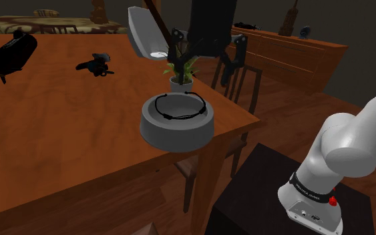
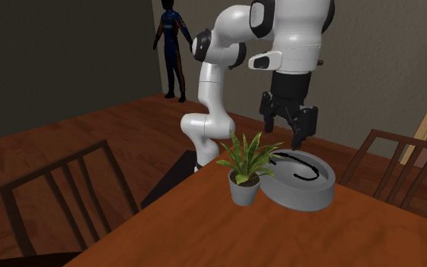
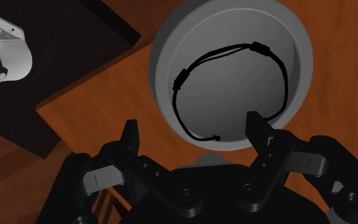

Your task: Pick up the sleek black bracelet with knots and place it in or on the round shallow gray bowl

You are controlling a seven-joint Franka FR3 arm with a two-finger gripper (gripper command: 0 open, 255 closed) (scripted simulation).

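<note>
Shoulder view, bowl: the grey bowl [image 1: 177, 138] sits by the table [image 1: 59, 140] corner at this view's right, just before a potted plant [image 1: 181, 72]. The black bracelet [image 1: 179, 107] lies flat inside it.
Second exterior view, gripper: the gripper [image 2: 284, 130] hangs above the bowl, fingers spread wide and empty.
Wrist view, bracelet: the knotted loop rests on the bowl's floor, touched by neither finger, so the placing looks done.

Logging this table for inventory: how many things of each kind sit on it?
Bowl: 1
Bracelet, lying in the bowl: 1
Potted plant: 1
Other black items: 2
Pale grey-white object: 1
Total: 6
</note>
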